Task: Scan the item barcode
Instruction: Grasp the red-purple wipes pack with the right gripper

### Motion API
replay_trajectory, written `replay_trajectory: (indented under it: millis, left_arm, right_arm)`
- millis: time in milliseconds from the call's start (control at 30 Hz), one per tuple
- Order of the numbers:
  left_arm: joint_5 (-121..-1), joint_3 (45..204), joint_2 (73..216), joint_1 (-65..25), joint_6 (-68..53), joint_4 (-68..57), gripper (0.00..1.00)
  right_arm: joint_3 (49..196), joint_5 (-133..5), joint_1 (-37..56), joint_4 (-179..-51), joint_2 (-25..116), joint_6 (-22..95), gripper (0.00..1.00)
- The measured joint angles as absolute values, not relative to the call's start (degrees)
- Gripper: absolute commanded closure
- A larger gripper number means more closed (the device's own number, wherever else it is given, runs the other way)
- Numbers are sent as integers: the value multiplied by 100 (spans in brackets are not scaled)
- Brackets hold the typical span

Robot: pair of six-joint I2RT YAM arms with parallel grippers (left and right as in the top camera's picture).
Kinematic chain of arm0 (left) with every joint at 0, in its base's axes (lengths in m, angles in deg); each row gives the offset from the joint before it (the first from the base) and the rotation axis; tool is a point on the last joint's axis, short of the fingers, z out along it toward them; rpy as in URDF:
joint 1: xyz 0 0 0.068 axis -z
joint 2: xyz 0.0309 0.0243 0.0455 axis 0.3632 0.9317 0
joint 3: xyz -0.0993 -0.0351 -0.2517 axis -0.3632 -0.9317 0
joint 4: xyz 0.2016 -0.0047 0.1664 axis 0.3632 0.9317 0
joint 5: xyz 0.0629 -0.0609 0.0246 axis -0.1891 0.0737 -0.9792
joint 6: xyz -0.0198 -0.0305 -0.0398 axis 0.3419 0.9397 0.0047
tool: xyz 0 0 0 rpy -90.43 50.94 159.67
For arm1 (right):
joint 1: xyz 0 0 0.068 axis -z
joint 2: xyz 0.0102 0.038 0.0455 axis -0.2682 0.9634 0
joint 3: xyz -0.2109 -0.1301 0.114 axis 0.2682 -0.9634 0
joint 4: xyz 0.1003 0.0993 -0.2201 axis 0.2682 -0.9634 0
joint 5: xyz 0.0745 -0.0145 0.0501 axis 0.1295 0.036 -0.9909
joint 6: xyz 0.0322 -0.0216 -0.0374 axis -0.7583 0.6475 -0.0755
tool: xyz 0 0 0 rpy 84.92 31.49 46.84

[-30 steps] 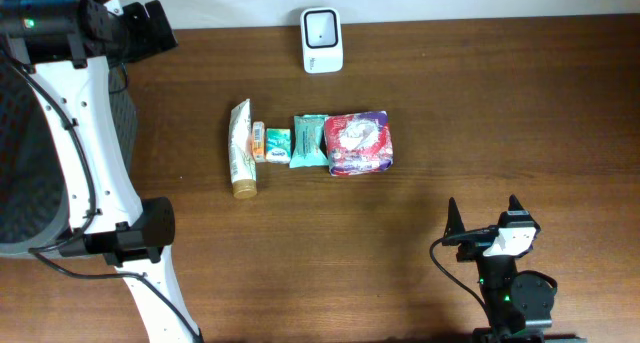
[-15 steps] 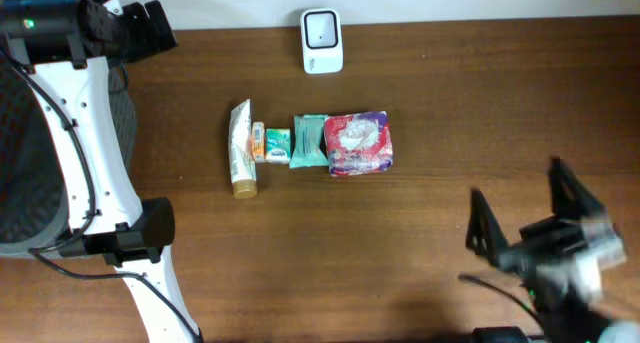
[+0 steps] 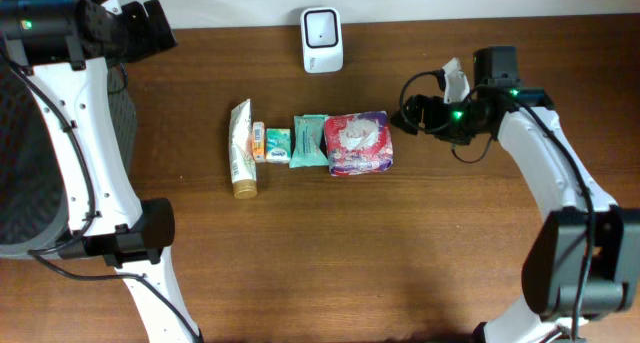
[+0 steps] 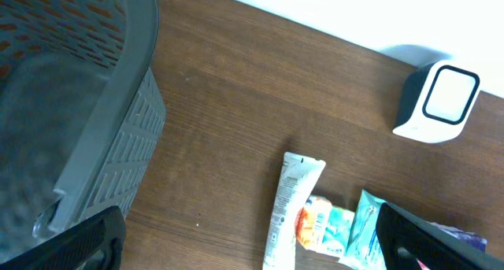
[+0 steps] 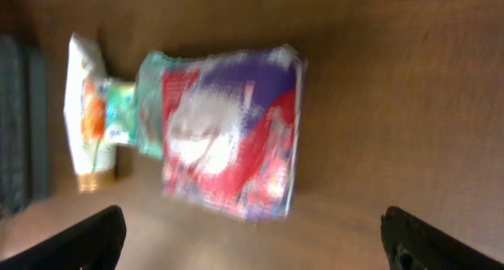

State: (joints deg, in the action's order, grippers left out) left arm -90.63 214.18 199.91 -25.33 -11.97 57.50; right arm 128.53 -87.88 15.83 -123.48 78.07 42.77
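**A:** Overhead first. Where's your item?

**B:** Scanner (image 3: 322,40) sits at 12 o'clock on the table (image 3: 300,273). Below it is a row lying side by side: tube (image 3: 241,148), orange box (image 3: 259,141), small teal box (image 3: 277,145), teal pack (image 3: 309,141), and red-and-purple pack (image 3: 358,142) at the 3 o'clock end. Your right gripper (image 3: 408,119) is just at 3 o'clock of that pack, jaws spread wide and holding nothing. I can't tell if it touches. Your left gripper (image 3: 150,28) is at 10 o'clock beside the grey basket (image 3: 20,163), jaws wide and empty.

**A:** Left wrist?

**B:** Basket fills 9 o'clock, scanner is at 2 o'clock, and the tube with the small boxes is at 6. Your fingertips (image 4: 79,242) sit in the bottom corners, far apart, gripping nothing.

**A:** Right wrist?

**B:** It's blurry. The red-and-purple pack is dead centre on the wood, with the teal pack and tube at its 9 o'clock. Fingertips (image 5: 79,238) are in both bottom corners, wide apart, clear of the pack.
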Motion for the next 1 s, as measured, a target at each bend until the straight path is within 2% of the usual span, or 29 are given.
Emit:
replay_trajectory:
  millis: [133,167,233,300,333,400,467,533,633,700,833,900,967,1000]
  left_arm:
    - [-9063,21418,19991,-2535,-1197,5746,1]
    - [-9061,21418,19991,-2535,-1197,5746,1]
    - [-9061,21418,19991,-2535,-1197,5750,1]
    - [-9063,21418,19991,-2535,-1197,5743,1]
    - [-9063,21418,19991,-2535,-1197,5746,1]
    - [-9063,21418,19991,-2535,-1197,5746,1]
    - [-9061,21418,19991,-2535,-1195,5750,1]
    - [-9063,21418,19991,-2535,-1197,5741,1]
    - [-9063,21418,19991,-2535,-1197,5743,1]
    - [-9063,21418,19991,-2535,-1197,5746,1]
    - [-9063,21418,19991,-2535,-1197,5746,1]
    - [-9063,21418,19991,-2535,-1197,5746,1]
    - [-9061,21418,19991,-2535,-1197,5743,1]
    - [-9061,21418,19991,-2535,-1197,5746,1]
  right_arm:
    - [12853,-8732,1393,-12132,8486,4236,0]
    - [12853,-8736,1292,-12066,8709,4216,4]
    - [12853,-9027,1148,-11774,9171,4282,22]
    - [12853,-9783,1074,-11564,9544,4498,83]
    - [12853,-9853,1043,-11564,9577,4467,96]
    - [12884,-9953,1010,-11680,9623,4494,96]
    - [13404,-9424,1021,-12648,9601,4496,96]
    - [14588,-7759,986,-14296,9481,4330,96]
    - [15672,-4830,803,-15450,9149,3506,96]
    - [15554,-3742,630,-15537,9146,3134,96]
    - [15480,-3604,320,-15487,9146,2964,96]
    - [15443,-3117,73,-15529,9173,2951,96]
    - [15008,-2843,-4,-15177,9214,2948,88]
    - [14695,-2817,-43,-15056,9280,2918,67]
